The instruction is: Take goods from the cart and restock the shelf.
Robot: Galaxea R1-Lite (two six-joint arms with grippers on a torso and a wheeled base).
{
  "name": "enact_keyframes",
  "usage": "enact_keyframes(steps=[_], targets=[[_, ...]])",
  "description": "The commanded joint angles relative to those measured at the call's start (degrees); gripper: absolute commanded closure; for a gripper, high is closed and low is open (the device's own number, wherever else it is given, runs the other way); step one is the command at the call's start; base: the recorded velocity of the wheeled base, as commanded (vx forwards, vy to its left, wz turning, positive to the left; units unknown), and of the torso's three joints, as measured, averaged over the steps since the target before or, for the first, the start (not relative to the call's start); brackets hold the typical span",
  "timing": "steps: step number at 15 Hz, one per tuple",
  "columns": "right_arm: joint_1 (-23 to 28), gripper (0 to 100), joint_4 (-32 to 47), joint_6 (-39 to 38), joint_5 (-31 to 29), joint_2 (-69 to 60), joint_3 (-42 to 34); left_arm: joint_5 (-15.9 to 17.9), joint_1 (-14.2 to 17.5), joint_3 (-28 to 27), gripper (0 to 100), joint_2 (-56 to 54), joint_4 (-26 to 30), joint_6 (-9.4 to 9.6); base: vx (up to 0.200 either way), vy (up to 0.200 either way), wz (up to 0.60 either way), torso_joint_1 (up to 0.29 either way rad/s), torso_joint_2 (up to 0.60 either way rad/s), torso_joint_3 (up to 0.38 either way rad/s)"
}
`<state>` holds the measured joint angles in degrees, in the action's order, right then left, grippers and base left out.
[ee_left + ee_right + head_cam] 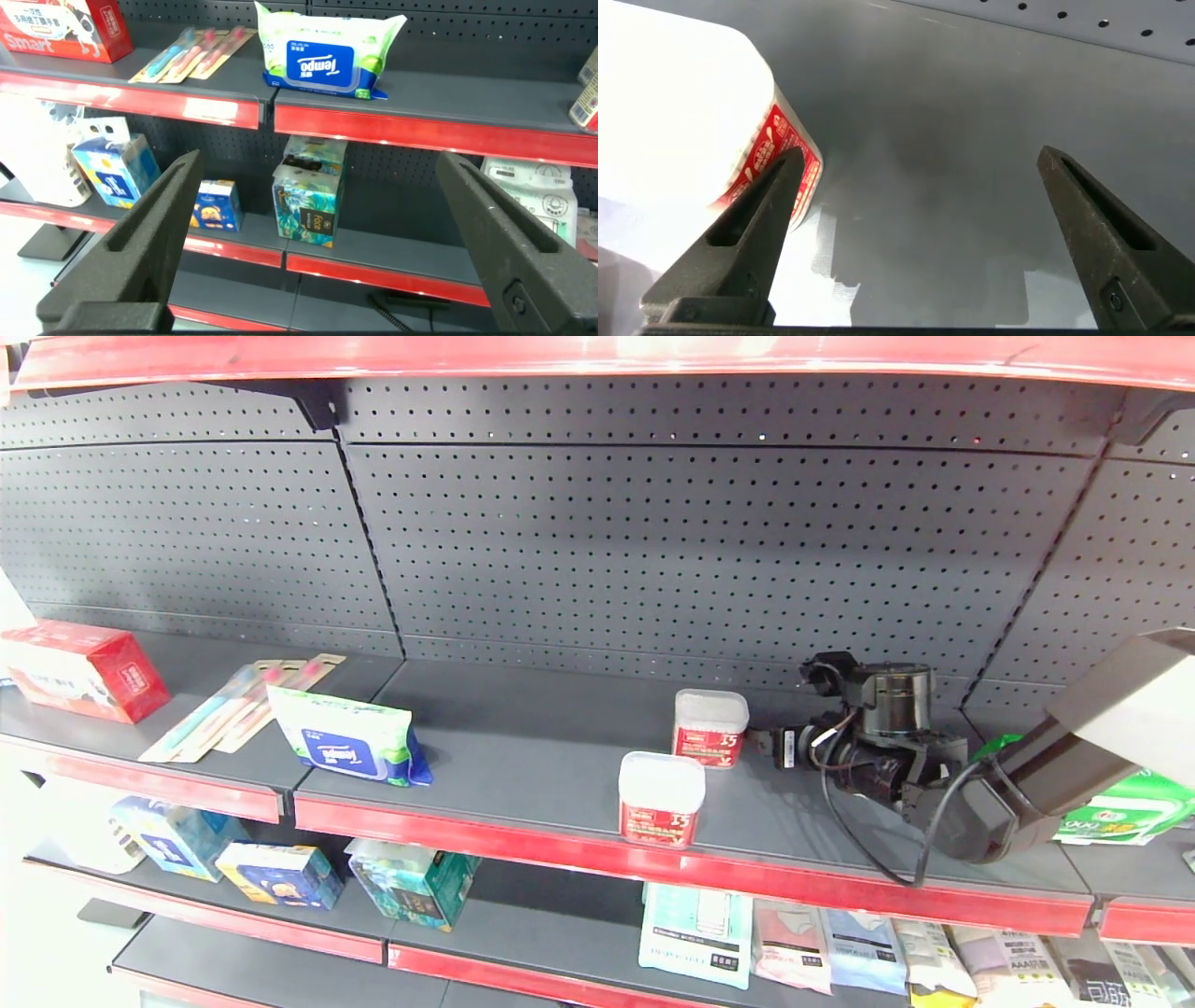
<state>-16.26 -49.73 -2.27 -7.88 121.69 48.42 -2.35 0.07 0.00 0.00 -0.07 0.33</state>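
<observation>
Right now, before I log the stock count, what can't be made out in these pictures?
Green pack, head view: its left part sits behind the right arm, and the picture's edge cuts its far end.
Tub, right wrist view: glare whitens its body, and the edge cuts it off.
Packets on the lower shelf, head view: the bottom edge cuts them, and the print is too small.
</observation>
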Motion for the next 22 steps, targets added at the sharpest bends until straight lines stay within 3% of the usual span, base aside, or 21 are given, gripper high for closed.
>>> enact_keyframes(steps=[1,22], targets=[[-0.09,0,-0.02,-0.02,-0.04,-0.05,0.01,-0.02,0.01,0.0,0,0.09,-0.01,0.02,0.0,0.0,0.0,0.0,0.0,0.0],[-2.99,0,-0.02,0.07,-0.12,0.75,1.59,-0.02,0.01,0.0,0,0.09,-0.01,0.02,0.0,0.0,0.0,0.0,0.0,0.0]])
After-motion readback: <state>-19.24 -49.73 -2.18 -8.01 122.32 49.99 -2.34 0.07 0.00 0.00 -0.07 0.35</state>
